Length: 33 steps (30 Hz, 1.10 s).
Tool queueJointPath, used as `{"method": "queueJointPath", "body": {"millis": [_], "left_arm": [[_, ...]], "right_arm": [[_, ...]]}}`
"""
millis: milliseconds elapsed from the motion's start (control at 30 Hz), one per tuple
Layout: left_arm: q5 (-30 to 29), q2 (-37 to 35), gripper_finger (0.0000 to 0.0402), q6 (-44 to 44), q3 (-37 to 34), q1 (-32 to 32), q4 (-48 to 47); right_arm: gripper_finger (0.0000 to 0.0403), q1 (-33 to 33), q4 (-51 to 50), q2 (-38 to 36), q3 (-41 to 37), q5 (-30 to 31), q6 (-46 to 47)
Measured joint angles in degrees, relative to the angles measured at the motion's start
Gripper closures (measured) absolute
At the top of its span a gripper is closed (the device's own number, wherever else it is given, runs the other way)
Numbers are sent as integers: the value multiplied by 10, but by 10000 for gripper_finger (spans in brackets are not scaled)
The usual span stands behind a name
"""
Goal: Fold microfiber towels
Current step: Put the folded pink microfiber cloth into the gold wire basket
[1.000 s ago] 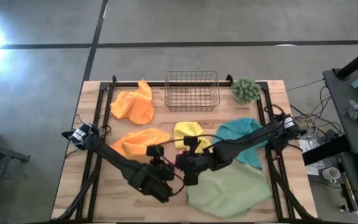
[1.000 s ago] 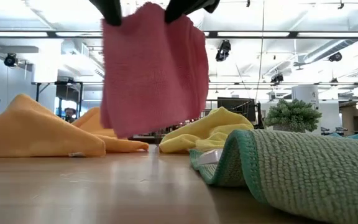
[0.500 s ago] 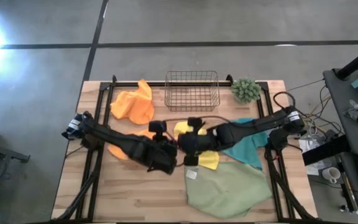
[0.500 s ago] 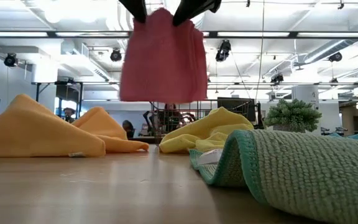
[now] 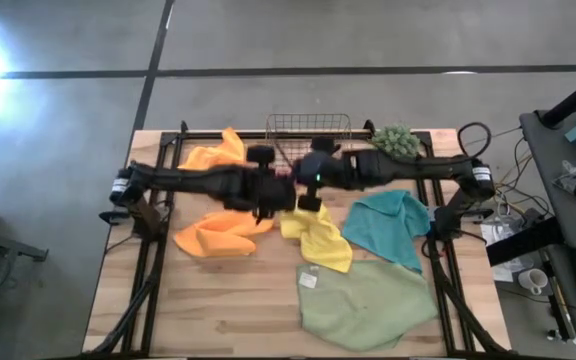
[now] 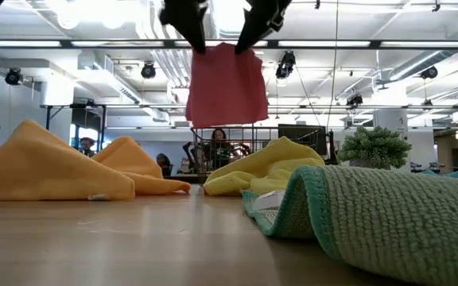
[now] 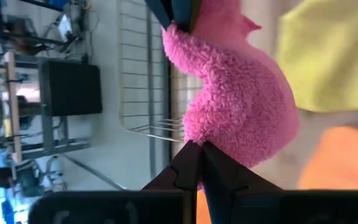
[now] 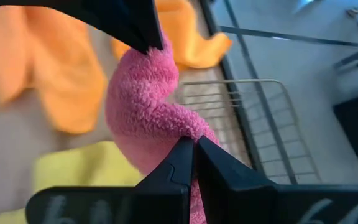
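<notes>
Pincers both clenched: my left gripper (image 6: 196,41) and right gripper (image 6: 245,41) each pinched a top corner of the pink towel (image 6: 227,86), which hung clear of the table (image 5: 258,300) just before the wire basket (image 5: 308,125), between them.

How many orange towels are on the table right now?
2. One orange towel lies at the back left beside the wire basket, partly under the left arm; the other orange towel lies nearer the front left. None looks hidden.
</notes>
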Motion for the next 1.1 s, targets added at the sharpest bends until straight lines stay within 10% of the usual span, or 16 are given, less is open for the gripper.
{"method": "queueJointPath", "body": {"millis": [533, 1100], "left_arm": [[86, 0, 401, 263, 0, 199, 260], [222, 68, 401, 312, -7, 292, 356]], "right_arm": [[394, -219, 62, 9, 0, -142, -121], [394, -306, 102, 66, -1, -187, -208]]}}
